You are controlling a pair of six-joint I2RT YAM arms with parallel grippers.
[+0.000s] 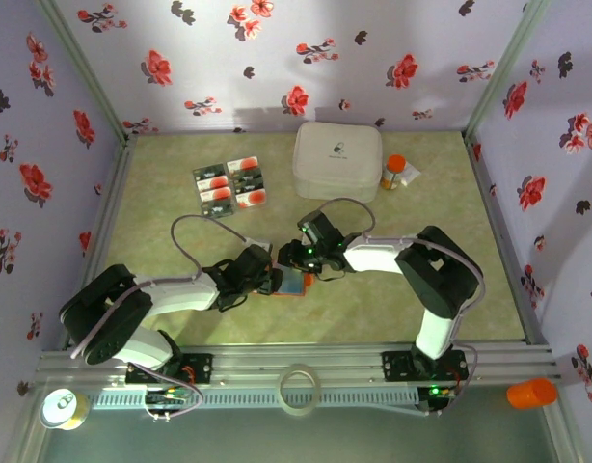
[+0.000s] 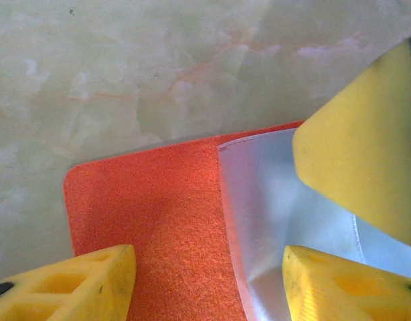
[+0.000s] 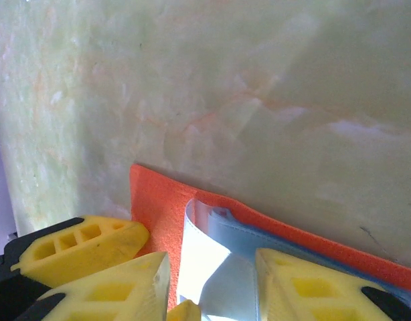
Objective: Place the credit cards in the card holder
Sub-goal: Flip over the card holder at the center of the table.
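Note:
The card holder point(image 1: 292, 283) lies open on the table between both grippers, bright orange with a pale translucent pocket point(image 2: 272, 200). My left gripper point(image 1: 270, 277) stands open right over it; one fingertip point(image 2: 78, 284) is over the orange felt, the other point(image 2: 339, 281) on the pocket. My right gripper point(image 1: 300, 260) is open too, its fingertips point(image 3: 306, 287) straddling the raised pocket flap point(image 3: 212, 261) without pinching it. The holder's orange edge point(image 3: 152, 200) shows in the right wrist view. The credit cards point(image 1: 230, 184), black and white with red blotches, lie in rows at the back left.
A big white rounded box point(image 1: 336, 162) stands at the back, with an orange-capped pill bottle point(image 1: 393, 172) to its right. A tape roll point(image 1: 299, 388), an orange cup point(image 1: 532, 393) and a tin point(image 1: 63, 408) sit off the table at the front. Floral walls enclose three sides.

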